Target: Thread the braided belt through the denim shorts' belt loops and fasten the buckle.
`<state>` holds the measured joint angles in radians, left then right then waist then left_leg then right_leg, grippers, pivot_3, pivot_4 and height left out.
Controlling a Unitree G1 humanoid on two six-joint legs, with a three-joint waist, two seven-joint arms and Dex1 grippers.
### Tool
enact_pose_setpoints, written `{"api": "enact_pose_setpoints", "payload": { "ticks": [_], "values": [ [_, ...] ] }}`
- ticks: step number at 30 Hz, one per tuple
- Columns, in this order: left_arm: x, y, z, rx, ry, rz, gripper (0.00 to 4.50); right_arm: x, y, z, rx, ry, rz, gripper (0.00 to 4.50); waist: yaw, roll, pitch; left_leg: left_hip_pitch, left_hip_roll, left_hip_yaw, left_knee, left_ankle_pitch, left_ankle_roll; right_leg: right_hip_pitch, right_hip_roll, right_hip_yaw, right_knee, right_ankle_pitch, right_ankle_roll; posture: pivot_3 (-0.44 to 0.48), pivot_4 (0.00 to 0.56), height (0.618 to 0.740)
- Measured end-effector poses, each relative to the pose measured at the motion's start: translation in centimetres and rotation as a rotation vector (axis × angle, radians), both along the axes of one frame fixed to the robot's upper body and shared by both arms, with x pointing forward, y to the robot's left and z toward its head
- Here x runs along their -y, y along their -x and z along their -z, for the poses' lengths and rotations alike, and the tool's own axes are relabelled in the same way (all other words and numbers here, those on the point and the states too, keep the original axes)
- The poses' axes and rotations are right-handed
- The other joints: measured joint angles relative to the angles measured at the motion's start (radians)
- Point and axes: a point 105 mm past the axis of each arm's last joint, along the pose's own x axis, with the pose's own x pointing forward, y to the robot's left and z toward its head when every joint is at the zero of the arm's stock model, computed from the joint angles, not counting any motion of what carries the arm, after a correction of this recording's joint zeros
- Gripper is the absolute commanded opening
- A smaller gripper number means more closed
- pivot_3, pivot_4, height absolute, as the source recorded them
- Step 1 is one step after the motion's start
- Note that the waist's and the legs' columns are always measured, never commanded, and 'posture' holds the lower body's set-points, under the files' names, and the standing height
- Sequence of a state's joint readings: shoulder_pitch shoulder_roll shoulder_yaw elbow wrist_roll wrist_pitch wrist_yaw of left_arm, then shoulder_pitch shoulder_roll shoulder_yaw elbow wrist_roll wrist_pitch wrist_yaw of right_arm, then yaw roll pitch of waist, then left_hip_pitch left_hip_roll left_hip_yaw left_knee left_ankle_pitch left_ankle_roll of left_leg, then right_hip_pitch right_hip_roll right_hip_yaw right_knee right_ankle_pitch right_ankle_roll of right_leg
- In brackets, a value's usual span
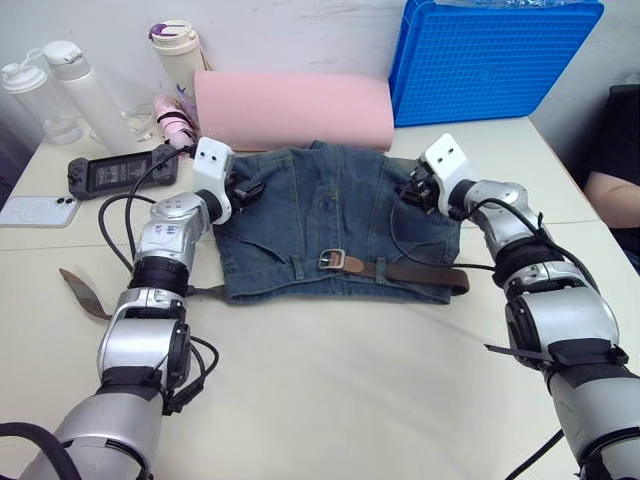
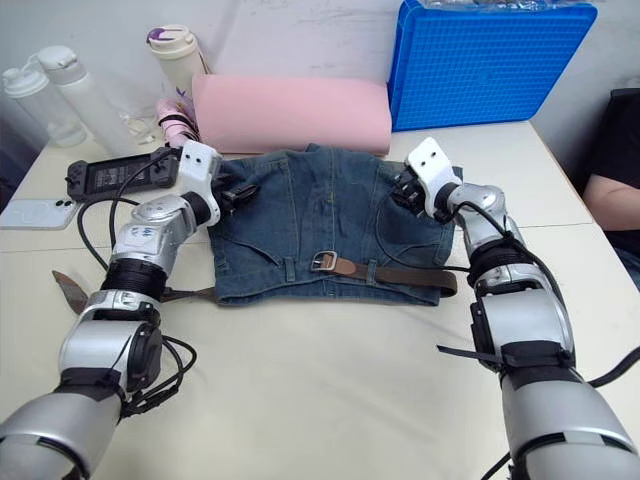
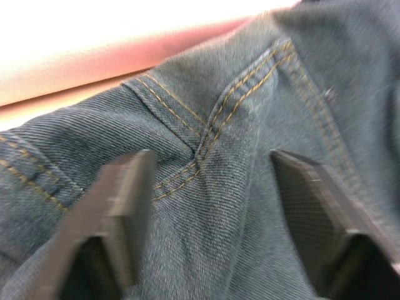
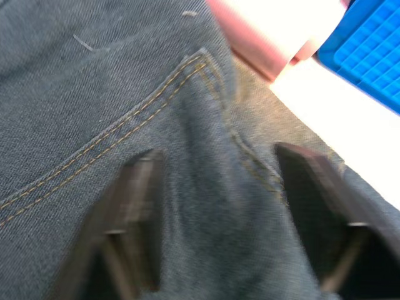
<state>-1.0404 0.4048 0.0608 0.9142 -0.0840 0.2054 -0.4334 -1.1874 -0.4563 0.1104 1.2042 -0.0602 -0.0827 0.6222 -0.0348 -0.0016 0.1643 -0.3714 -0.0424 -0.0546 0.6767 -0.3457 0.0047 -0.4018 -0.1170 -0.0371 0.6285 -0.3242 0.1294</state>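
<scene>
The denim shorts [image 1: 320, 215] lie flat on the table, waistband toward me. The braided belt [image 1: 410, 272] runs along the waistband, its silver buckle [image 1: 331, 259] near the middle. A belt loop [image 1: 299, 267] sits just left of the buckle. The belt's tapered end [image 1: 82, 291] trails off to the left past my left arm. My left gripper [image 1: 247, 190] is open over the shorts' left edge, denim between its fingers [image 3: 125, 206]. My right gripper [image 1: 415, 190] is open over the right edge, with fabric and a seam between its fingers [image 4: 134, 206].
A pink roll [image 1: 295, 108] lies behind the shorts, and a blue crate [image 1: 490, 55] stands at the back right. Bottles [image 1: 60, 90], a cup [image 1: 178, 50], a game controller [image 1: 120, 172] and a phone [image 1: 38, 210] sit at the back left. A person's arm [image 1: 615, 195] is at the right edge.
</scene>
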Motion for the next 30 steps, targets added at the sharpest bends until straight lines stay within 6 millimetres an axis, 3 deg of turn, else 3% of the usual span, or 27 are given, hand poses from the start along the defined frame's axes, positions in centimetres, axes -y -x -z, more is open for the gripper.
{"api": "enact_pose_setpoints", "payload": {
  "ticks": [3,5,6,9,11,12,13,22,23,24,25,26,30],
  "values": [
    [-0.5,0.7,-0.7,-0.009,0.095,0.011,4.48,0.3,0.3,-1.0,0.021,-0.014,-0.040,4.46,-0.002,0.001,0.000,-0.001,0.000,0.000,0.000,0.000,0.000,0.000,0.000,0.001,0.000,0.000,0.000,0.000,0.150,0.740],
    [-1.5,1.7,-1.0,-0.019,0.121,0.016,4.48,0.6,0.6,-2.4,0.048,-0.034,-0.073,4.46,-0.004,0.002,0.001,-0.001,0.000,0.000,0.000,0.000,0.000,0.000,0.000,0.001,0.000,0.000,0.000,0.000,0.150,0.740],
    [-2.8,2.6,-1.3,-0.037,0.136,0.005,4.48,1.7,1.0,-4.0,0.082,-0.038,-0.086,4.46,-0.005,0.003,0.002,-0.001,0.001,0.000,-0.001,0.000,0.000,0.000,0.000,0.002,0.000,0.000,0.000,0.000,0.150,0.740],
    [-4.1,5.0,-2.2,-0.075,0.221,0.010,4.48,0.6,2.5,-5.9,0.078,-0.095,-0.234,4.46,-0.008,0.004,0.002,0.000,0.001,-0.001,-0.001,0.000,0.000,0.000,0.001,0.002,0.000,0.000,0.000,0.000,0.150,0.740],
    [-4.0,6.9,-2.3,-0.133,0.289,0.045,4.48,-0.8,4.2,-5.7,0.030,-0.114,-0.367,4.46,-0.008,0.004,0.002,0.000,0.003,-0.003,0.000,-0.001,-0.001,0.001,0.001,0.003,0.000,0.000,0.000,0.000,0.150,0.740],
    [-4.8,10.3,-1.7,-0.240,0.379,0.073,4.48,-2.4,7.3,-4.0,-0.087,-0.108,-0.549,4.46,-0.007,0.004,0.002,0.000,0.003,-0.006,0.001,-0.001,-0.002,0.002,0.001,0.007,0.001,0.000,0.000,0.000,0.150,0.740],
    [-5.7,12.1,-1.6,-0.281,0.444,0.068,4.48,-3.1,9.0,-3.0,-0.169,-0.109,-0.632,4.46,0.001,0.004,0.002,-0.001,0.002,-0.007,0.002,-0.001,-0.002,0.002,0.002,0.010,0.001,0.000,0.000,0.000,0.150,0.740],
    [-10.3,16.0,-2.7,-0.264,0.624,-0.121,4.48,-6.3,14.0,-3.7,-0.306,-0.114,-0.874,4.46,0.012,0.004,0.004,0.001,0.001,-0.009,0.005,-0.001,-0.002,0.006,0.002,0.010,-0.001,0.000,-0.001,0.000,0.150,0.740],
    [-12.0,16.9,-2.5,-0.248,0.650,-0.217,4.48,-6.7,14.8,-3.7,-0.344,-0.125,-0.906,4.46,0.013,0.004,0.003,0.002,0.001,-0.010,0.006,-0.002,-0.003,0.008,0.002,0.010,-0.002,0.000,-0.001,0.000,0.150,0.740],
    [-12.4,17.1,-2.4,-0.246,0.654,-0.239,4.48,-6.8,14.9,-3.7,-0.351,-0.128,-0.910,4.46,0.013,0.004,0.003,0.002,0.001,-0.010,0.006,-0.002,-0.003,0.008,0.002,0.010,-0.002,0.000,-0.001,0.000,0.150,0.740],
    [-15.1,18.4,-1.5,-0.235,0.674,-0.415,4.48,-6.9,15.1,-3.5,-0.398,-0.145,-0.914,4.46,0.019,0.003,0.003,0.002,0.000,-0.011,0.005,-0.002,-0.003,0.008,0.002,0.011,-0.002,0.000,-0.001,0.000,0.150,0.740],
    [-18.4,19.7,-0.2,-0.223,0.699,-0.705,4.48,-8.3,15.3,-2.9,-0.441,-0.136,-0.965,4.46,0.034,0.000,0.005,0.001,0.000,-0.011,0.005,-0.002,-0.003,0.006,0.002,0.012,-0.002,0.000,-0.001,0.000,0.150,0.740],
    [-19.5,20.1,2.8,-0.301,0.697,-0.908,4.48,-8.9,15.8,-3.0,-0.438,-0.104,-0.987,4.46,0.034,-0.002,0.005,0.001,-0.002,-0.014,0.004,-0.003,-0.003,0.006,0.002,0.011,-0.002,0.000,-0.001,0.000,0.150,0.740]
  ]
}}
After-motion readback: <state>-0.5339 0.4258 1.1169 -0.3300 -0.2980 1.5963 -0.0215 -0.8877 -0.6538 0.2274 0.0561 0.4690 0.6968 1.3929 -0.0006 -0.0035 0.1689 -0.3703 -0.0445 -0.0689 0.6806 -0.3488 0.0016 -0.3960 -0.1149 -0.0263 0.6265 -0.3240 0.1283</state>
